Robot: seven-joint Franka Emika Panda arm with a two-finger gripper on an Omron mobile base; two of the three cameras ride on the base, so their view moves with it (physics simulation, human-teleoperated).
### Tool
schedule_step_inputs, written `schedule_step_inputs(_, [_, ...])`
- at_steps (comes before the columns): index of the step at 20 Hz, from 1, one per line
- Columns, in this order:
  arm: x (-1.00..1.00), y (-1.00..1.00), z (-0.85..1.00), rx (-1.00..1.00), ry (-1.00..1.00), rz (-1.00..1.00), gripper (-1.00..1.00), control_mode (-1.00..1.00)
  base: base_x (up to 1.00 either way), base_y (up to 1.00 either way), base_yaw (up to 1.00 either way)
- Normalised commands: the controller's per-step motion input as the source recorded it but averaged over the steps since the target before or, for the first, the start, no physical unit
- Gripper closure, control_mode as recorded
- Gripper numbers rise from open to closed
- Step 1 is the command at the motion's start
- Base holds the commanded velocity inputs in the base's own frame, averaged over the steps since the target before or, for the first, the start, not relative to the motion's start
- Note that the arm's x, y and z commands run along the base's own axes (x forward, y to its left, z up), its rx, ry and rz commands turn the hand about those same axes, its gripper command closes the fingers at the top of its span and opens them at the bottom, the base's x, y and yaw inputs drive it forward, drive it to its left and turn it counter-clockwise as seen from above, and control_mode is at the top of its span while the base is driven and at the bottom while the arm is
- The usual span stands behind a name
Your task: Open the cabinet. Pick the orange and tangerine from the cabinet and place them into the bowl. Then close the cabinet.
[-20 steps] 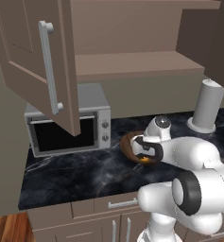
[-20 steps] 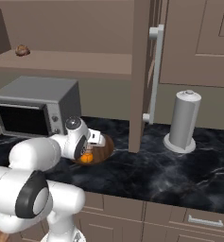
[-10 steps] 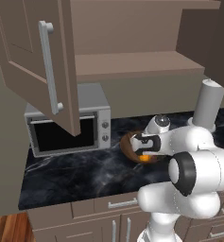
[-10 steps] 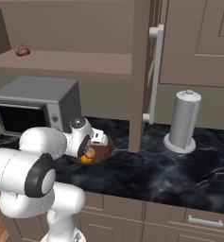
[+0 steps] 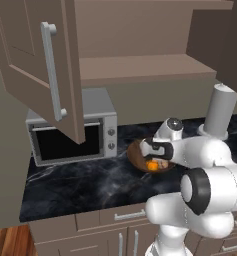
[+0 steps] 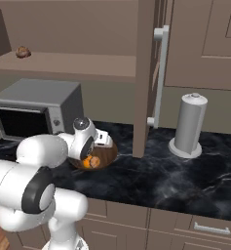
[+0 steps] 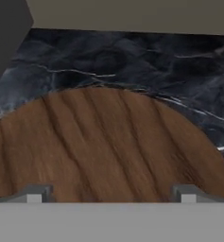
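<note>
While gripper (image 7: 108, 193) gapes, bowl (image 7: 104, 146) upright

A dark marble surface (image 5: 80, 182) tops taupe base drawers (image 6: 204, 229), a grey microwave (image 5: 72, 132) at nine o'clock against the olive wall (image 5: 150, 102).

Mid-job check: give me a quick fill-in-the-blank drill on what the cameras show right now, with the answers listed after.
1. The orange fruit lies inside the wooden ____.
2. Both doors of the cabinet stand ____.
3. The gripper hangs over the bowl with its jaws ____.
4. The small brown thing sits on the cabinet ____.

Missing words: bowl; open; open; shelf
</note>
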Motion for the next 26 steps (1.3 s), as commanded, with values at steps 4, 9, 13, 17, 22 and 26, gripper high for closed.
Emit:
schedule_step_inputs(4, [-0.46, 0.0, 0.62, 0.0, 0.0, 0.0, -1.0, -1.0, 0.0, 0.0, 0.0])
schedule_step_inputs(9, [-0.68, 0.0, 0.65, 0.0, 0.0, 0.0, -1.0, -1.0, 0.0, 0.0, 0.0])
schedule_step_inputs(13, [-0.73, 0.0, 0.67, -0.01, 0.0, 0.0, -1.0, -1.0, 0.0, 0.0, 0.0])
schedule_step_inputs(17, [-0.79, 0.0, 0.58, -0.03, 0.02, 0.0, -1.0, -1.0, 0.0, 0.0, 0.0])
schedule_step_inputs(22, [-0.64, 0.0, 0.62, 0.0, 0.06, 0.0, -1.0, -1.0, 0.0, 0.0, 0.0])
schedule_step_inputs(26, [-0.46, 0.01, 0.74, 0.0, 0.07, 0.0, -1.0, -1.0, 0.0, 0.0, 0.0])
